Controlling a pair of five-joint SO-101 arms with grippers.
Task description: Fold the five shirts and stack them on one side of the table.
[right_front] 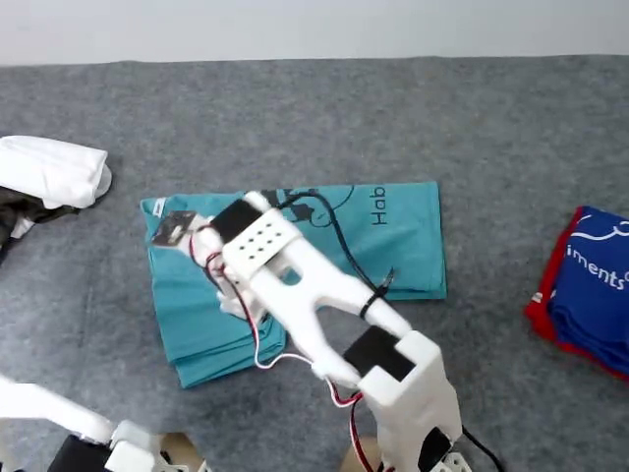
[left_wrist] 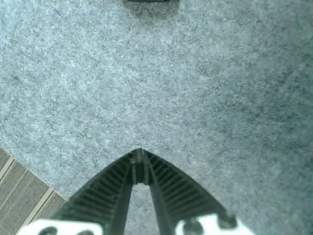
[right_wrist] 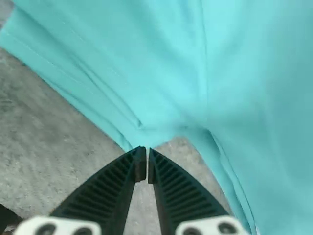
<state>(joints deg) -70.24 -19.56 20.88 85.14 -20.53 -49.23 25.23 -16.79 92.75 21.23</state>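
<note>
The white plastic right arm (right_front: 324,305) stretches out long behind the right black ribbed gripper (right_wrist: 146,156), whose jaws are pressed together. The left black ribbed gripper (left_wrist: 141,161) points downward, jaws likewise closed, with the white left arm (right_front: 59,413) behind it.

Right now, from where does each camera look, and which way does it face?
High view: fixed overhead, facing down on the grey felt table; the white right arm lies over the teal folded shirt.
Left wrist view: on the left arm's wrist, facing down at bare felt; the left gripper, shut, shows.
Right wrist view: on the right arm's wrist, facing the shirt's edge; the right gripper, shut, shows.
Shared: the high and right wrist views both show the teal shirt.
</note>
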